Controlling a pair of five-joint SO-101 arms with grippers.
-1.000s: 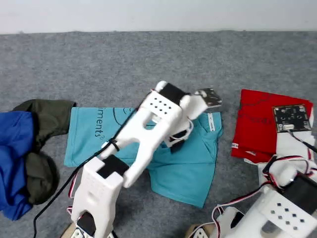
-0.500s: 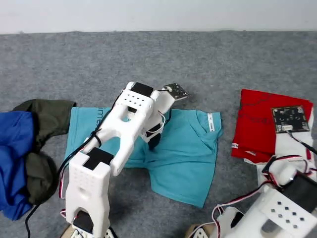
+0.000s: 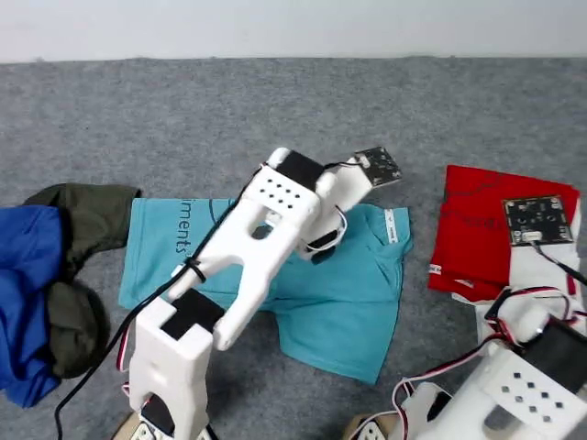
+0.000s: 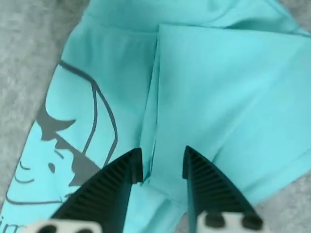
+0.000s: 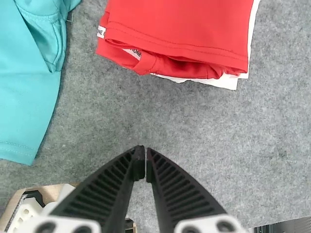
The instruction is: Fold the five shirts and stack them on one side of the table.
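A teal shirt point(image 3: 348, 302) lies spread on the grey carpet at the table's middle, with one side folded over; the fold's edge point(image 4: 154, 97) runs straight towards my left gripper. My left gripper point(image 3: 319, 249) point(image 4: 161, 164) hovers open just above that edge, with nothing between its fingers. A folded red shirt point(image 3: 472, 229) point(image 5: 184, 34) rests on a folded white shirt point(image 5: 214, 81) at the right. My right gripper point(image 5: 142, 164) is shut and empty over bare carpet between the teal shirt point(image 5: 24, 87) and the red stack.
A blue shirt point(image 3: 23, 302) and an olive-green shirt point(image 3: 78, 229) lie crumpled at the left edge. The right arm point(image 3: 532, 357) is drawn back at the lower right corner. Bare carpet point(image 3: 275, 119) stretches along the far side.
My left arm swung left across the teal shirt, then back to the right, and now sits near where it was a second ago. The right arm and the shirts have kept still.
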